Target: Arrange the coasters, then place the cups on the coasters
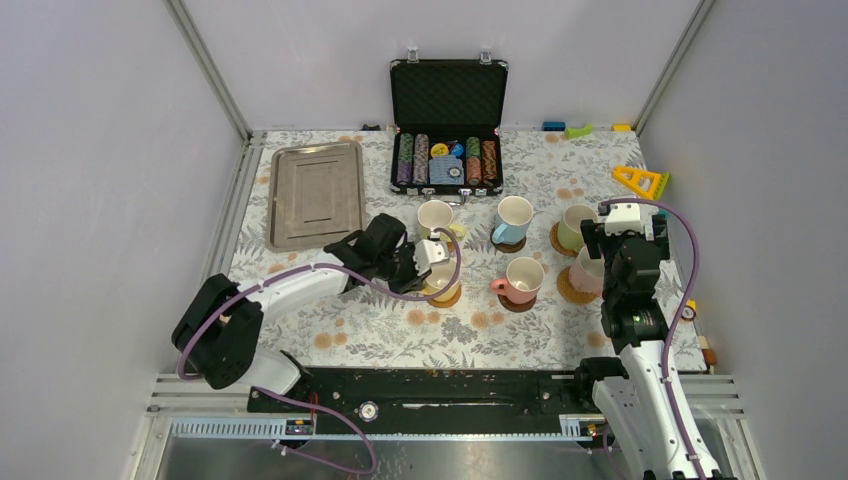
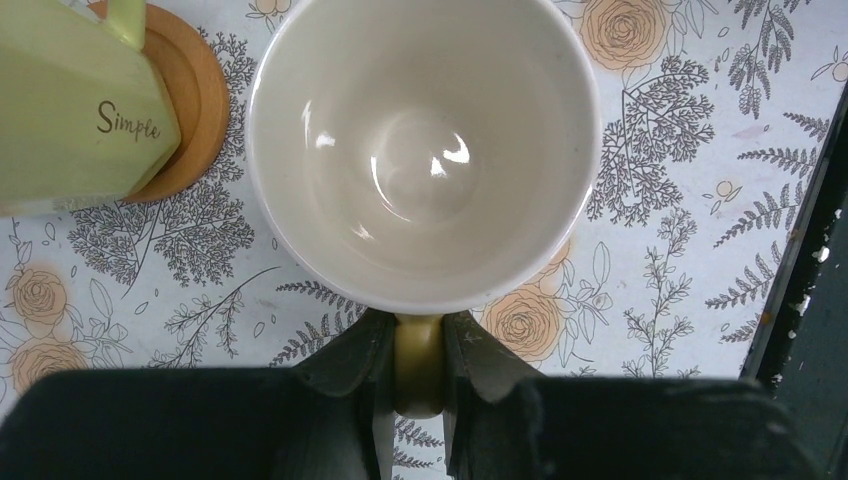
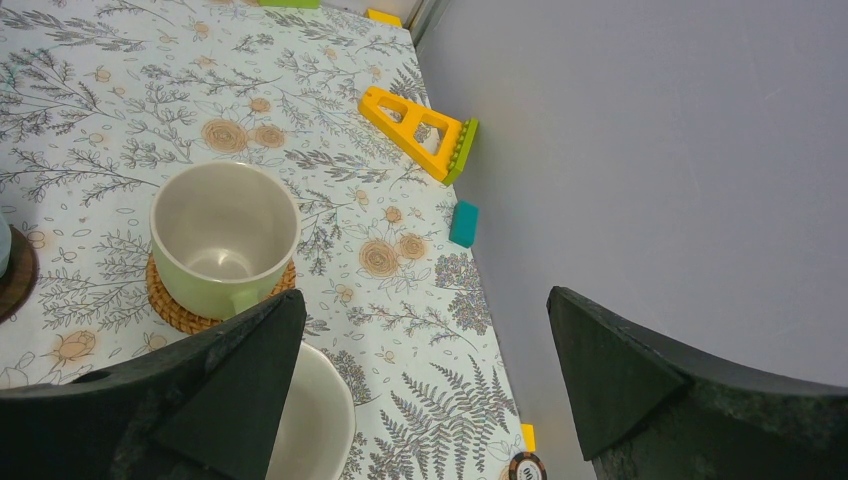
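Observation:
My left gripper point(image 1: 425, 262) point(image 2: 418, 335) is shut on the handle of a yellow cup point(image 2: 420, 150) point(image 1: 440, 280) with a white inside. In the top view this cup is over an orange-brown coaster point(image 1: 447, 297). Beside it a pale green cup point(image 2: 80, 120) marked "Simple" sits on an orange-brown coaster point(image 2: 195, 100). Further right, the blue cup point(image 1: 513, 220) and the pink cup point(image 1: 522, 278) stand on dark coasters. A green cup point(image 1: 576, 225) point(image 3: 225, 235) rests on a woven coaster point(image 3: 180, 308). My right gripper point(image 1: 612, 235) point(image 3: 425, 370) hangs open and empty above a pale cup point(image 3: 315, 420).
An open poker-chip case point(image 1: 447, 125) stands at the back, with a silver tray point(image 1: 315, 192) to its left. A yellow toy point(image 3: 420, 130), a teal block point(image 3: 463, 222) and a loose chip point(image 3: 525, 468) lie by the right wall. Enclosure walls border both sides.

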Tool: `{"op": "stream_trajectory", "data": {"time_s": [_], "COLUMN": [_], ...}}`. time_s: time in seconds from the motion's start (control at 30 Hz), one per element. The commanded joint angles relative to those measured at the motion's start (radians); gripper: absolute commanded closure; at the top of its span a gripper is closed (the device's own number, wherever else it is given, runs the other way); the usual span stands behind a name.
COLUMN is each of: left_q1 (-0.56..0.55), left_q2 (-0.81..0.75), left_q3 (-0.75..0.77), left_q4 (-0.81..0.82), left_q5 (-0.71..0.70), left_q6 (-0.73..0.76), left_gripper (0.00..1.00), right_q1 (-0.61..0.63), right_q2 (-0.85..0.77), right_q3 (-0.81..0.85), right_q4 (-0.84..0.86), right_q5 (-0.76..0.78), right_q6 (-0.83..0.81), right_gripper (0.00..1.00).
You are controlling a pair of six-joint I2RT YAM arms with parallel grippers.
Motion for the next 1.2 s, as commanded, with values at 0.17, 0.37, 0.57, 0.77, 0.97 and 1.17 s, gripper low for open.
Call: {"op": "stream_trajectory", "data": {"time_s": [0.17, 0.37, 0.57, 0.77, 0.97, 1.17], "left_q1": [-0.018, -0.024, -0.025, -0.025, -0.015, 0.085], "left_q2": [-0.006, -0.022, -0.086, -0.236, -0.361, -0.450], "left_q3": [0.007, -0.004, -0.046, -0.109, -0.119, -0.161], "left_q4": [0.078, 0.078, 0.090, 0.075, -0.013, 0.033], "left_q5": [-0.001, -0.021, -0.046, -0.052, -0.148, -0.331], "left_q6": [0.000, -0.002, -0.009, -0.010, -0.011, -0.072], "left_gripper": [0.84, 0.50, 0.14, 0.01, 0.01, 0.01], "right_q1": [-0.006, -0.007, -0.006, -0.007, -0.006, -0.007], "right_q2": [-0.002, -0.006, -0.001, 0.003, -0.011, -0.048], "right_q3": [0.006, 0.006, 0.007, 0.013, 0.041, 0.056], "right_q4": [0.014, 0.013, 0.014, 0.009, -0.059, -0.082], "right_q5": [-0.017, -0.020, -0.018, -0.011, -0.074, -0.182], "right_q6": [0.010, 0.011, 0.011, 0.013, 0.035, 0.115], "right_gripper": [0.00, 0.00, 0.00, 0.00, 0.01, 0.00]}}
